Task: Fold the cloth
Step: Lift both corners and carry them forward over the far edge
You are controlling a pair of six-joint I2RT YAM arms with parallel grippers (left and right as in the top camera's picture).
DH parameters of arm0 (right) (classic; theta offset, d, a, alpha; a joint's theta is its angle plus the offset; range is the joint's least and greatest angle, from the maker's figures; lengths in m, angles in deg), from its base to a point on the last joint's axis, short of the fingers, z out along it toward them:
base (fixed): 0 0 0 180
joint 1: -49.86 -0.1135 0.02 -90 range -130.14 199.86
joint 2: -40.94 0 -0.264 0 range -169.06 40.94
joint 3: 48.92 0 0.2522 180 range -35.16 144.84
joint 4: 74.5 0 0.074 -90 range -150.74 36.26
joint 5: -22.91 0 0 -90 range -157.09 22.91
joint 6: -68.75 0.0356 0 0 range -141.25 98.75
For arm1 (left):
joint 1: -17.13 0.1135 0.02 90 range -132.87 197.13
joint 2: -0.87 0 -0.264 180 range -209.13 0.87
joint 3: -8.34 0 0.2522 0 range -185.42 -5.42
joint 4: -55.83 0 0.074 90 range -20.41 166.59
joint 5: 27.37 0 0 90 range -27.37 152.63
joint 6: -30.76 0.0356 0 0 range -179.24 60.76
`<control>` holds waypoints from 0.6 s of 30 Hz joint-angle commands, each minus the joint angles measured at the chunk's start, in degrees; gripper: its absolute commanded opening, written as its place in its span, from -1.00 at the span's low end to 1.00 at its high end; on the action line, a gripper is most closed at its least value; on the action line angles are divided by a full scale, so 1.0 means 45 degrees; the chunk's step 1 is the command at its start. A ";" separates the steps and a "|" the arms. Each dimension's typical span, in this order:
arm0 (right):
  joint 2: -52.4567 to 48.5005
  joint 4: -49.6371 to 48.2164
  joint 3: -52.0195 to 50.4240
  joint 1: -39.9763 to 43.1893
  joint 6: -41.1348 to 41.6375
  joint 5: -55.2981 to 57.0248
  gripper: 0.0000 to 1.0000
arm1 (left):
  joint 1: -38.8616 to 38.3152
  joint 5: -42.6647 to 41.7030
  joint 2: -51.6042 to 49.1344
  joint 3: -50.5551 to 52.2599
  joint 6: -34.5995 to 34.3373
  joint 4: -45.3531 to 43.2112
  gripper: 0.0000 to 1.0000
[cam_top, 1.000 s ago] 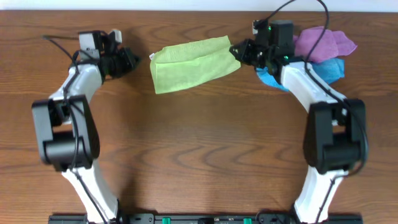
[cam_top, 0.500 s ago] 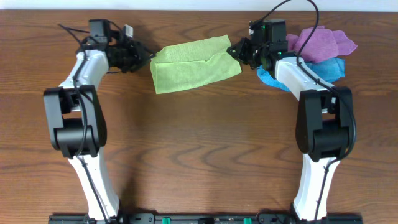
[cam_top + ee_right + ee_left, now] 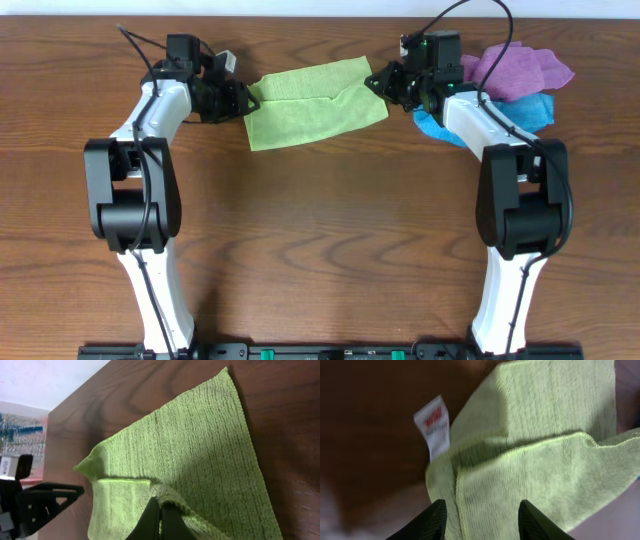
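The cloth (image 3: 310, 103) is lime green and lies partly folded at the back middle of the table, its white label (image 3: 434, 427) sticking out at its left edge. My left gripper (image 3: 240, 100) is at that left edge. In the left wrist view it (image 3: 482, 522) is open, with the cloth's (image 3: 545, 420) doubled hem between its fingers (image 3: 434, 519). My right gripper (image 3: 378, 82) is at the cloth's right end. In the right wrist view it (image 3: 160, 520) is shut on a raised fold of the cloth (image 3: 200, 450).
A purple cloth (image 3: 525, 68) and a bright blue cloth (image 3: 522, 112) lie bunched just right of my right arm. The table's back edge (image 3: 300, 14) runs close behind the cloth. Bare wood spreads toward the front.
My left arm has swung right to the cloth's left edge, and its jaws have opened. My right gripper shifted slightly and stays shut on the cloth.
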 commanded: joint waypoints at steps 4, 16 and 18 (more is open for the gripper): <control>0.0039 0.0015 0.0296 0.0126 -0.0029 -0.0189 -0.97 | -0.0301 0.0753 -0.0476 -0.0238 0.1166 -0.0427 0.11; 0.0039 0.0005 0.0296 0.0126 -0.0034 -0.0291 -0.97 | -0.0563 0.0845 -0.1122 -0.0238 0.1273 -0.0933 -0.06; 0.0039 0.0015 0.0296 0.0126 -0.0151 -0.0335 -0.97 | -0.0563 0.0840 -0.1122 -0.0243 0.0952 -0.1137 -0.07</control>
